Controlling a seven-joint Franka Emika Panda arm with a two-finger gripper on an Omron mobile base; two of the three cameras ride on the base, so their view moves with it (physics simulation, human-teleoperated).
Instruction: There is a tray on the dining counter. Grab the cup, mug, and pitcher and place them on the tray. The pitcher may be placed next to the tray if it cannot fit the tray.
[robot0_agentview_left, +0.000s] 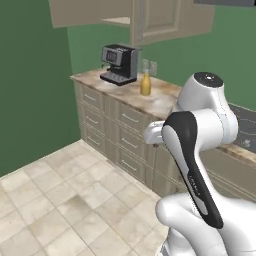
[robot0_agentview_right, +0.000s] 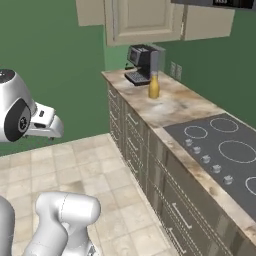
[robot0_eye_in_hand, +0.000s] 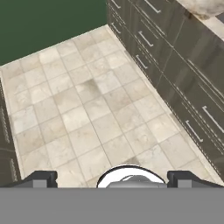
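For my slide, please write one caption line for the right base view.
Yellow-orange pitcher beside the coffee machine on the marbled counter, near a cooktop.

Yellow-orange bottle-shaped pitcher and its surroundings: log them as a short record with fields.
pitcher: yellow-orange bottle-shaped pitcher, upright on the marbled counter with drawers, not held
neighbour: black and silver coffee machine, beside the pitcher, nearer the counter's end
cooktop: black stovetop with ring burners, set into the same counter, further along from the pitcher
gripper: two-finger gripper, open and holding nothing, pointed at the tiled floor
arm: away from the counter, nowhere near the pitcher
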